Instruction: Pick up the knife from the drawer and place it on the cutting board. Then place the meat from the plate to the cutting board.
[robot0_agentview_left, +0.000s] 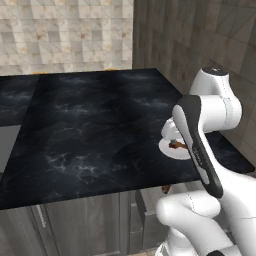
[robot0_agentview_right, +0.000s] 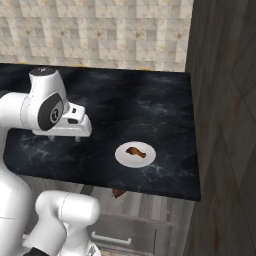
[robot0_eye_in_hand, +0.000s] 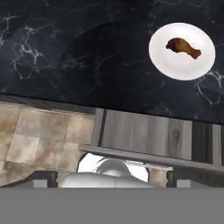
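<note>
The white plate (robot0_agentview_right: 124, 156) lies near the counter's front right corner with the reddish-brown meat (robot0_agentview_right: 135, 152) on it. My gripper (robot0_agentview_right: 64, 139) hovers above the counter to the plate's left, open and holding nothing. The hand view looks down on the plate (robot0_eye_in_hand: 183, 68) and meat (robot0_eye_in_hand: 183, 47) at the upper right. Its fingertips (robot0_eye_in_hand: 43, 177) stand far apart at the bottom. Below the counter edge, a grey wood-grain drawer (robot0_agentview_right: 131, 231) looks pulled out. From the left, my arm hides part of the plate (robot0_agentview_left: 169, 148). The knife and the cutting board are out of view.
The black marble counter (robot0_agentview_left: 90, 125) ends at a grey-brown tiled wall (robot0_agentview_right: 225, 100) on the right and a tiled backsplash (robot0_agentview_left: 65, 35) behind. A small brown thing (robot0_agentview_right: 118, 193) shows just under the counter's front edge; I cannot tell what it is. Beige floor tiles (robot0_eye_in_hand: 39, 135) lie below.
</note>
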